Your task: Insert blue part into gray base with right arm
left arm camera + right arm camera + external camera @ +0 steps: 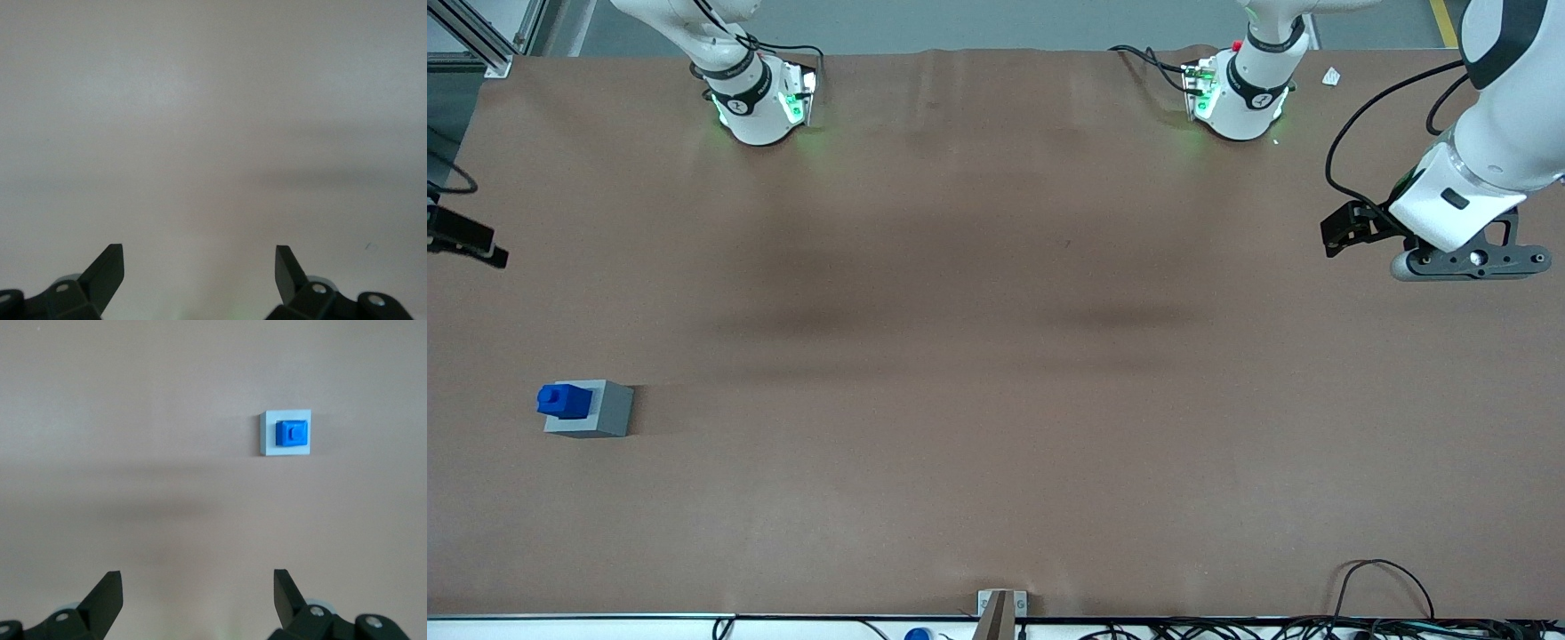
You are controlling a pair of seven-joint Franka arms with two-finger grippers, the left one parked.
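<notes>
The blue part (563,400) sits in the recess of the gray base (600,418), its stub up, on the brown table toward the working arm's end and nearer the front camera than the arm bases. In the right wrist view the blue part (291,433) lies centred in the gray base (268,433). My right gripper (198,577) is open and empty, high above the table and well away from the base. Only a black piece at the edge of the front view (467,238) may belong to it.
The two arm bases (760,102) (1236,93) stand at the table's back edge. The parked arm's wrist (1458,231) hangs over its end of the table. Cables (1387,587) and a small bracket (1001,604) lie at the front edge.
</notes>
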